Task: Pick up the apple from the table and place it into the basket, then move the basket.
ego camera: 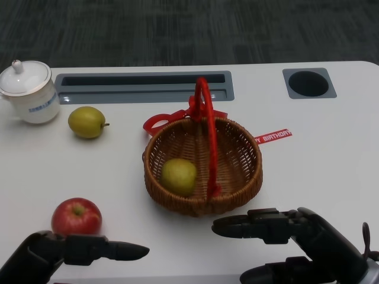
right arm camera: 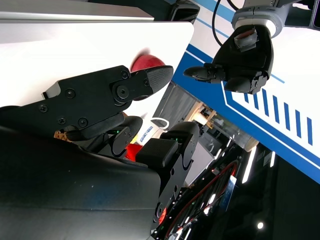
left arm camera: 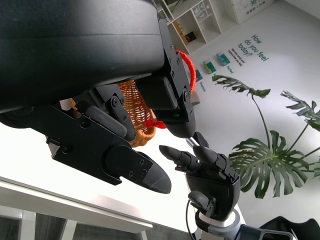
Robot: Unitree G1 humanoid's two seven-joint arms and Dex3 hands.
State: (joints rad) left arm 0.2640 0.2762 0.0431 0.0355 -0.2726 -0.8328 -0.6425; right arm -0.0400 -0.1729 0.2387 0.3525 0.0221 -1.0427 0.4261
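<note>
- White tabletop [ego camera: 331,165] carries a wicker basket [ego camera: 240,177] with a red handle, which serves as the landmark.
- One yellow-green fruit [ego camera: 179,176] already lies inside the basket; a second one [ego camera: 86,122] sits well to its left, near a lidded white cup [ego camera: 28,92].
- Red apple [ego camera: 76,216] rests on the table, to the basket's lower left, not yet picked up.
- Left hand [ego camera: 65,251] hovers just below the apple, fingers extended, holding nothing.
- Right hand [ego camera: 290,234] is just below the basket, fingers spread and empty.
- Judged step: reaching for the apple; next, the left hand must close around it.
</note>
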